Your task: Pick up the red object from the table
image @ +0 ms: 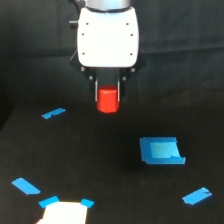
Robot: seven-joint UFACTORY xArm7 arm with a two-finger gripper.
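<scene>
The red object [107, 100] is a small bright red-orange block held between the two thin fingers of my gripper [108, 98]. The gripper hangs from a white housing at the top middle of the exterior view. The block is lifted clear above the black table [100, 165]; no part of it touches the surface. The fingers flank the block's upper sides and its lower half sticks out below them.
A blue square patch [161, 151] lies to the exterior view's right of the gripper. Blue tape pieces lie at the left [53, 113], lower left [26, 186] and lower right [196, 196]. A white patch with blue tape corners [65, 212] sits at the bottom edge.
</scene>
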